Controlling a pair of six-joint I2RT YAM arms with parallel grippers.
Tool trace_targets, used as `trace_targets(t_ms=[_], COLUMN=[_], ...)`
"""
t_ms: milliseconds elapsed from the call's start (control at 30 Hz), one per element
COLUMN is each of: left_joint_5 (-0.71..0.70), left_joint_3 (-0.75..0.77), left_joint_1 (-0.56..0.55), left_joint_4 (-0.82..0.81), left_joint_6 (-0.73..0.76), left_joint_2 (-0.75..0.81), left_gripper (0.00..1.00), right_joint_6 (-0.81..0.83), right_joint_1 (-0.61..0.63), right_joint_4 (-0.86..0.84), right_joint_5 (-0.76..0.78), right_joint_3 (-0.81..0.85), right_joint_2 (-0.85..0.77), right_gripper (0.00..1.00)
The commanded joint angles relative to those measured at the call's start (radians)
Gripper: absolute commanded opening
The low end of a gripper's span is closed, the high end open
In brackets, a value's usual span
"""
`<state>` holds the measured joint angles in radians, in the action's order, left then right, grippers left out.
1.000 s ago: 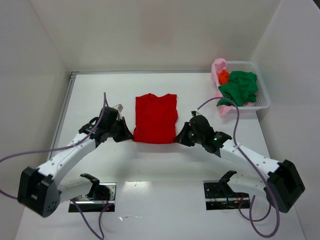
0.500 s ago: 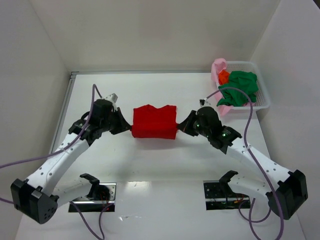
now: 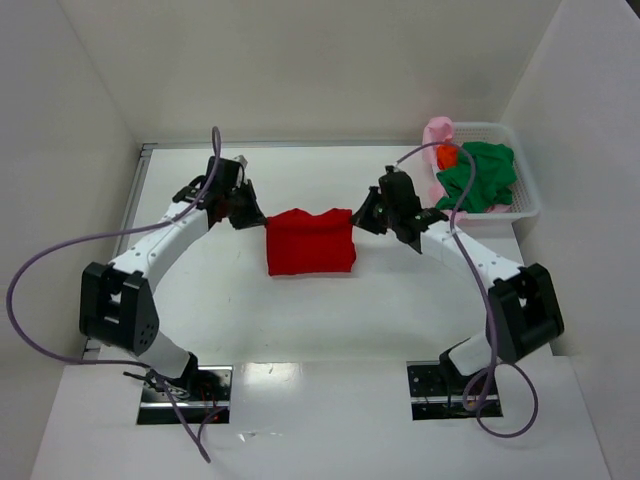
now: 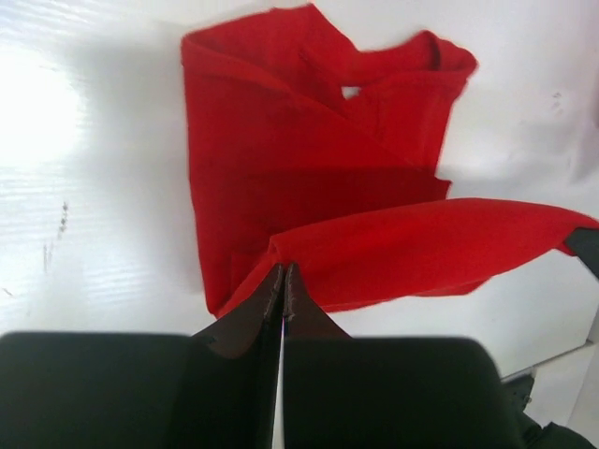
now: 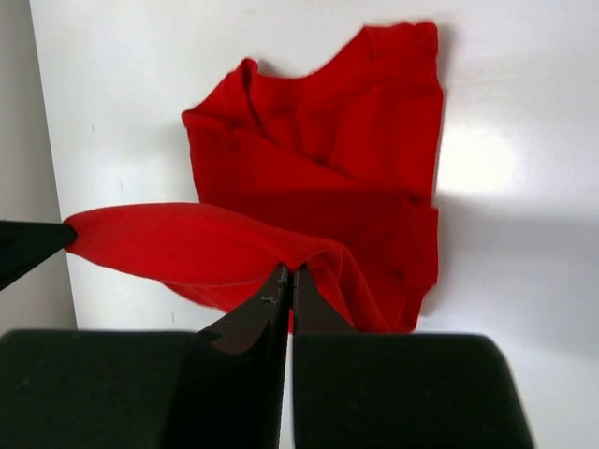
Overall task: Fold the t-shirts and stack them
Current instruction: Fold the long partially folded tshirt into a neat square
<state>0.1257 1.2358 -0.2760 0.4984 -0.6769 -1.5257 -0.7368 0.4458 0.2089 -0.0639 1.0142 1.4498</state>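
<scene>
We had our left gripper (image 3: 257,216) pinched tight on one corner of the red t-shirt (image 3: 310,243). Our right gripper (image 3: 359,221) was pinched tight on the other corner. We held that edge up off the table (image 3: 330,320), pulled straight between us, so the cloth would stay smooth and not bunch up. The rest of the shirt lay flat in the middle of the table. We think we were folding it in half. The green t-shirt (image 3: 480,175), pink t-shirt (image 3: 435,135) and orange t-shirt (image 3: 447,155) sat in the white basket (image 3: 527,203) at the far right, out of our way.
</scene>
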Motion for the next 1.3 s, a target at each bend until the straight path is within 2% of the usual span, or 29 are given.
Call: trace_targets(t_ms=[0,433,700,767,800,900,967,1000,1033,1067,1133,1167,1233,1267], left_joint_5=[-0.017,0.052,0.075,0.084,0.084,0.084,0.084,0.084,0.084,0.084,0.084,0.084,0.107,0.118], left_joint_3=[0.082,0.261,0.352,0.366,0.378,0.408,0.421,0.421,0.421,0.432,0.432,0.432,0.413,0.381], left_joint_1=[0.043,0.095,0.124,0.133,0.133,0.143,0.143,0.152,0.152,0.152,0.152,0.152,0.152,0.152], left_joint_4=[-0.015,-0.06,-0.07,-0.07,-0.07,-0.07,-0.07,-0.07,-0.07,-0.07,-0.07,-0.07,-0.08,-0.09], left_joint_6=[0.062,0.102,0.131,0.131,0.131,0.14,0.149,0.149,0.158,0.168,0.168,0.177,0.177,0.186], left_joint_2=[-0.074,-0.336,-0.484,-0.505,-0.514,-0.543,-0.554,-0.563,-0.564,-0.564,-0.544,-0.53,-0.475,-0.453], left_gripper=[0.0,0.0,0.0,0.02,0.08,0.12,0.33,0.41,0.45,0.58,0.66,0.68,0.71,0.71], right_joint_6=[0.047,0.065,0.065,0.056,0.056,0.056,0.047,0.047,0.047,0.047,0.047,0.047,0.047,0.047], right_joint_1=[-0.047,-0.098,-0.117,-0.117,-0.117,-0.117,-0.117,-0.117,-0.117,-0.117,-0.117,-0.117,-0.117,-0.117], right_joint_4=[-0.066,-0.094,-0.094,-0.094,-0.094,-0.094,-0.094,-0.094,-0.094,-0.094,-0.094,-0.094,-0.094,-0.094], right_joint_5=[0.0,-0.02,-0.002,-0.002,-0.002,-0.002,-0.002,0.007,0.007,0.007,0.007,0.007,0.018,0.027], right_joint_3=[0.107,0.303,0.307,0.294,0.284,0.284,0.284,0.284,0.284,0.293,0.293,0.293,0.282,0.264], right_joint_2=[0.097,0.349,0.425,0.425,0.434,0.452,0.461,0.462,0.462,0.462,0.462,0.431,0.396,0.376], right_gripper=[0.02,0.02,0.0,0.0,0.0,0.0,0.14,0.26,0.53,0.6,0.65,0.71,0.78,0.78])
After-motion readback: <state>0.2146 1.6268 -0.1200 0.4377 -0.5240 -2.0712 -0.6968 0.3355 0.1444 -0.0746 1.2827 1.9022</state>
